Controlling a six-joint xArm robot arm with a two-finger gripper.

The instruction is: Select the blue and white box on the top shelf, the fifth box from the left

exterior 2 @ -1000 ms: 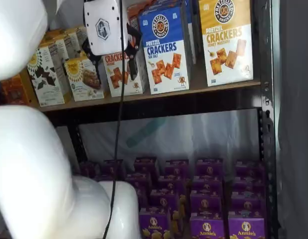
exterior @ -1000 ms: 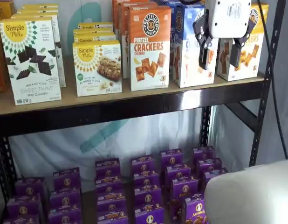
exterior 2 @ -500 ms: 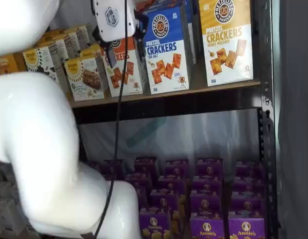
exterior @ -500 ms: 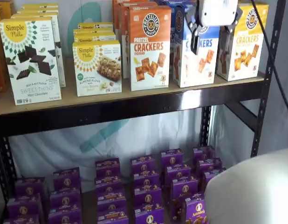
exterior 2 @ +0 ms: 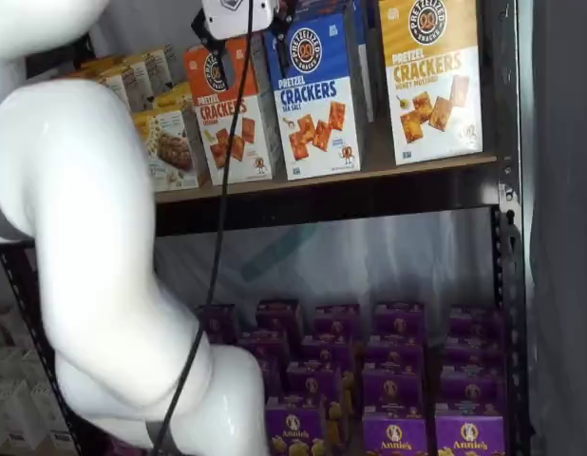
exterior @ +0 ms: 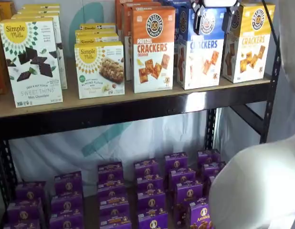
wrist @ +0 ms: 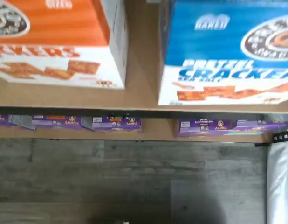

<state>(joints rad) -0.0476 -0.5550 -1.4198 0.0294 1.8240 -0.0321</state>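
Observation:
The blue and white box [exterior: 202, 55] stands on the top shelf [exterior: 114, 100] between an orange-and-white carton [exterior: 153, 47] and a yellow-topped carton [exterior: 247, 43]; it also shows in a shelf view [exterior 2: 317, 100]. My gripper [exterior: 212, 23] hangs from the view's upper edge in front of the box's blue top, open, with a plain gap between its black fingers [exterior: 197, 23] and nothing held. Its white body [exterior 2: 238, 11] sits beside the box. The wrist view shows the box [wrist: 228, 51] and the shelf board [wrist: 139, 100] from above, with no fingers in sight.
Simple Mills cartons [exterior: 33, 62] fill the shelf's left half. Several purple boxes [exterior: 147, 191] sit on the lower level. The white arm [exterior 2: 85, 237] covers much of one shelf view and a corner [exterior: 257, 191] of the other. A black upright [exterior: 274, 81] stands right.
The gripper has risen and moved slightly left, from in front of the box's middle to its blue top. The white arm has swung further into both shelf views. Fingers stay open.

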